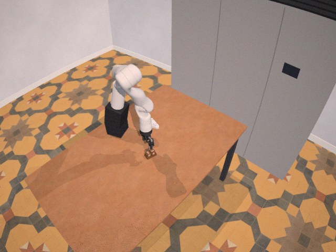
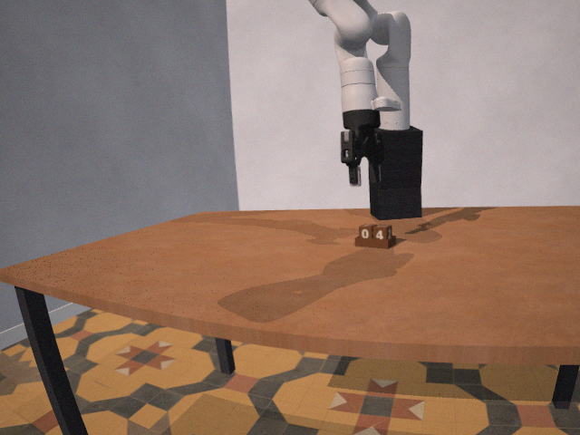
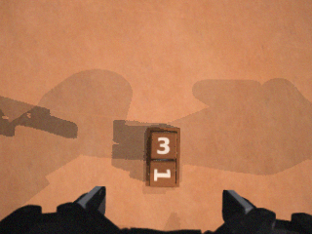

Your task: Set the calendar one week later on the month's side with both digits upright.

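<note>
The tray (image 1: 150,157) (image 2: 366,242) (image 3: 178,166) rests flat on the table. Two brown cubes stand in it side by side and look level. In the exterior view, the left cube (image 2: 365,233) shows an upright 0 and the right cube (image 2: 380,234) an upright 4; part of another digit shows on the right cube's side. From the wrist, one top face (image 3: 163,145) shows 3 and the other (image 3: 162,175) a sideways 1. No month's name is legible on the tray. My gripper (image 1: 150,148) (image 2: 365,183) (image 3: 163,201) is open and empty, above the cubes and clear of them.
The brown table (image 1: 114,195) (image 2: 445,299) (image 3: 156,39) carries the tray, with arm shadows around it. The arm's black pedestal (image 1: 116,119) (image 2: 398,173) stands behind the tray at the table's far edge. A grey cabinet (image 1: 233,67) stands beyond another edge.
</note>
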`<act>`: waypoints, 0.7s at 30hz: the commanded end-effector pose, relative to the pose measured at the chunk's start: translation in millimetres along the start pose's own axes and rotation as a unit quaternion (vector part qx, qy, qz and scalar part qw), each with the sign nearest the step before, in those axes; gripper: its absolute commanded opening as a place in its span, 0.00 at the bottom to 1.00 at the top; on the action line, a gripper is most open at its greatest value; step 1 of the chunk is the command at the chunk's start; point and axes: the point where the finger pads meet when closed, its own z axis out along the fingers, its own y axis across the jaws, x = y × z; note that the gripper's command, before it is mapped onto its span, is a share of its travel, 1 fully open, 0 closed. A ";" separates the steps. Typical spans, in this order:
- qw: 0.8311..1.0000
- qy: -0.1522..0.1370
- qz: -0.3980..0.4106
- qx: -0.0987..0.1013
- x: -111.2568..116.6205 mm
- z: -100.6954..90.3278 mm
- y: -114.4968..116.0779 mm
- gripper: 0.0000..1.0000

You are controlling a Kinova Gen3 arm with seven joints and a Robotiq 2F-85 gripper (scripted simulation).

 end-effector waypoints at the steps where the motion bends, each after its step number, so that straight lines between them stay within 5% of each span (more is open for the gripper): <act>1: 1.000 0.000 0.000 -0.001 0.0 -0.4 0.4 1.00; 21: 1.000 0.000 0.000 -0.001 0.0 -57.0 0.3 1.00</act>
